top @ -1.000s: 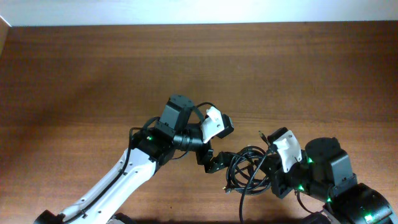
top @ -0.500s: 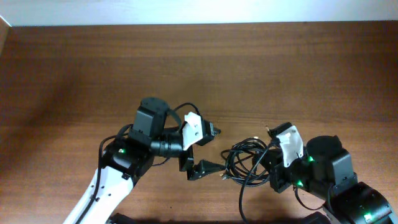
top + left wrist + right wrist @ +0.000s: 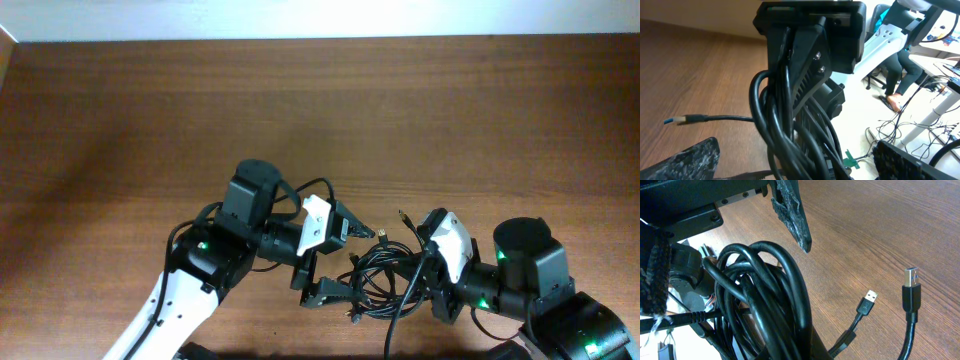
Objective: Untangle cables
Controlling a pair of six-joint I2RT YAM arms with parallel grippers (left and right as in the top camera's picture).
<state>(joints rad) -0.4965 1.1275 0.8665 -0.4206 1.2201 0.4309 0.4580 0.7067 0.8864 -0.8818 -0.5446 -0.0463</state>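
Left gripper [image 3: 345,263] back beside cables [image 3: 385,287], jaws wide, empty; right gripper [image 3: 418,268] clamped on them. Best: pinch 1 loose strand, pull gently.

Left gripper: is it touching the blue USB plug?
Apart. Left wrist view shows bare wood between the USB plug and the open left gripper's nearer finger.

Two arms, black and white. On the left arm [image 3: 170,305], a long white shell, then chunky black joints [image 3: 250,195] and a small white cap [image 3: 318,225]. On the right arm [image 3: 525,250], round black joints and a white cap too. Tiny green lights [image 3: 498,258] on both. A black wire [image 3: 305,187] looped over the left one. A black block [image 3: 840,45] with small shiny screws [image 3: 816,56]. Rough, speckled, dark grey fingers [image 3: 792,212].
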